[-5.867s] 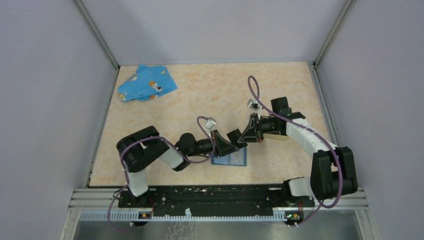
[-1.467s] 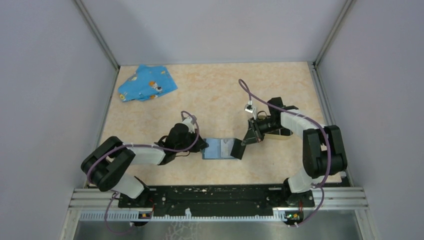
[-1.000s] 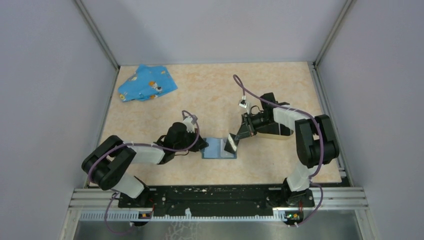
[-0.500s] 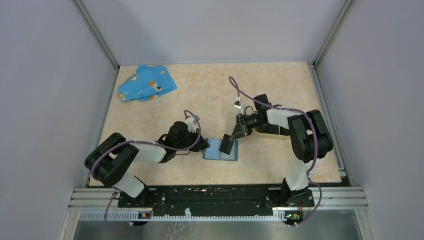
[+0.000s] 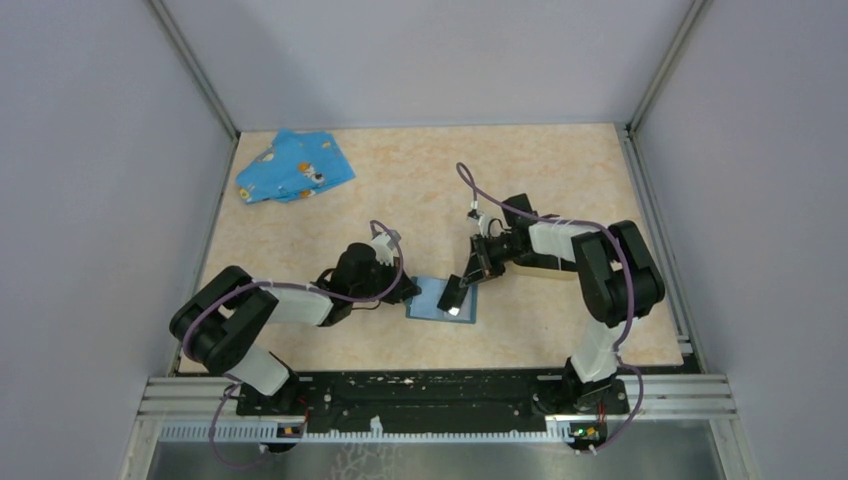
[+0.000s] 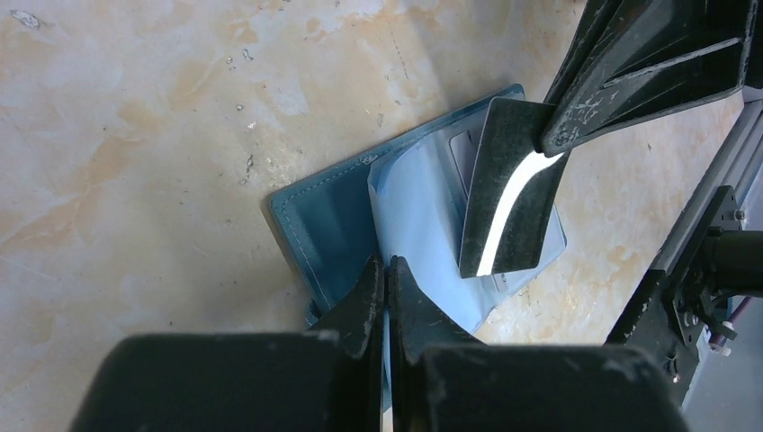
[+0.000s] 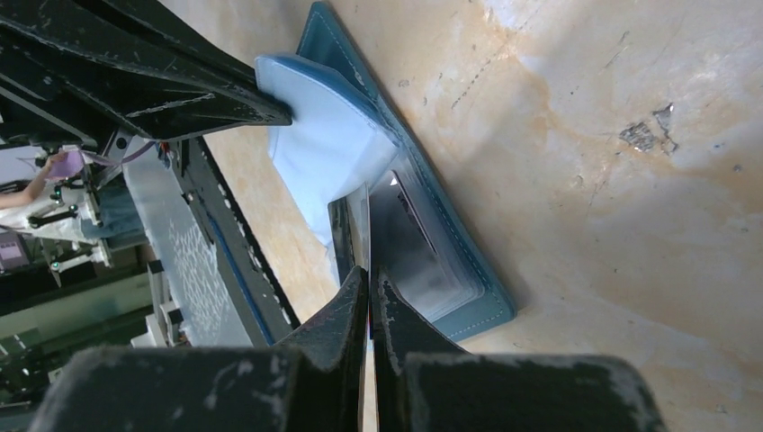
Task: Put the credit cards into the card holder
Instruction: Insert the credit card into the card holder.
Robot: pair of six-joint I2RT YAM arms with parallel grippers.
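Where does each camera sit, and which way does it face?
Top: above and behind the arm bases, facing down on the table; both arms show whole.
Left wrist: on the left arm, facing down past the shut left gripper pinching the flap of the blue case.
Right wrist: on the right arm, facing along the shut right gripper holding a card edge-on.
Shared: all three show the case; each wrist view catches the other gripper.

Right gripper, card above blue case

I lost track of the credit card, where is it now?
Top view, mid-table: the credit card is pinched in the right gripper, tilted over the blue case, whose flap the left gripper holds.
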